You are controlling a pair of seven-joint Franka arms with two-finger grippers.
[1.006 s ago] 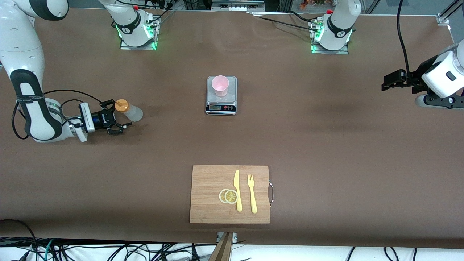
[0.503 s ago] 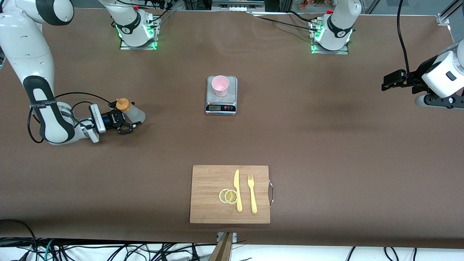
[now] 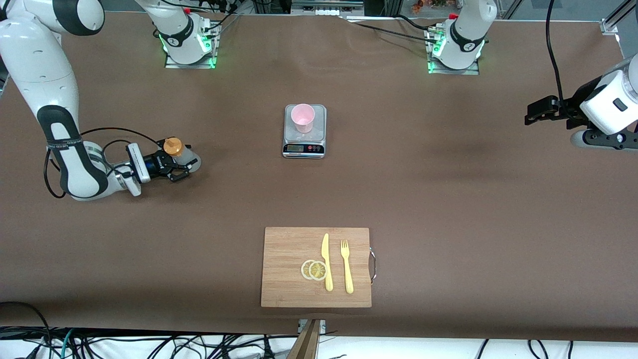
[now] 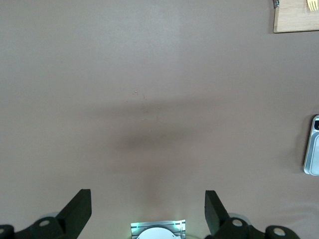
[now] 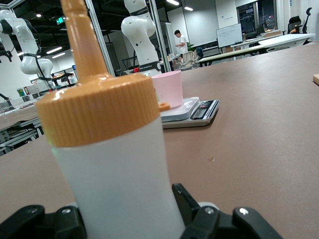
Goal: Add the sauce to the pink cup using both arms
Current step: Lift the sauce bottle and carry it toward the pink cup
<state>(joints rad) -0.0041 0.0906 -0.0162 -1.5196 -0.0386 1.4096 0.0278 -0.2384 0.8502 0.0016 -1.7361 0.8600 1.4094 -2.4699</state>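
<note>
Front view: you see the sauce (image 3: 180,153) standing on the table (image 3: 448,199) toward the right arm's end, with its orange cap up. The right gripper (image 3: 180,167) sits low at the bottle, its fingers drawn in on either side of the frosted body, closing on it. The pink cup (image 3: 302,117) stands upright on the plate of a small scale (image 3: 304,144) in the middle of the table, well apart from the bottle. Nearer to the camera than the scale lies a wooden cutting board (image 3: 284,289) that carries two lemon slices (image 3: 314,269), a yellow knife (image 3: 326,262) and a yellow fork (image 3: 346,266) side by side. The left gripper (image 3: 541,110) hangs over the left arm's end of the table, where that arm waits.

Left wrist view: you look straight down on bare brown table (image 4: 149,99). The left gripper (image 4: 148,209) has its two black fingers spread wide, with nothing between them. An edge of the scale (image 4: 312,149) and a corner of the cutting board (image 4: 294,20) show at the border.

Right wrist view: the sauce (image 5: 117,174) fills the foreground, upright, white body under the ribbed orange cap and nozzle. You can see the black fingers (image 5: 187,204) of the right gripper close against its base on both sides. Farther off stands the pink cup (image 5: 168,88) on the scale (image 5: 192,112).
</note>
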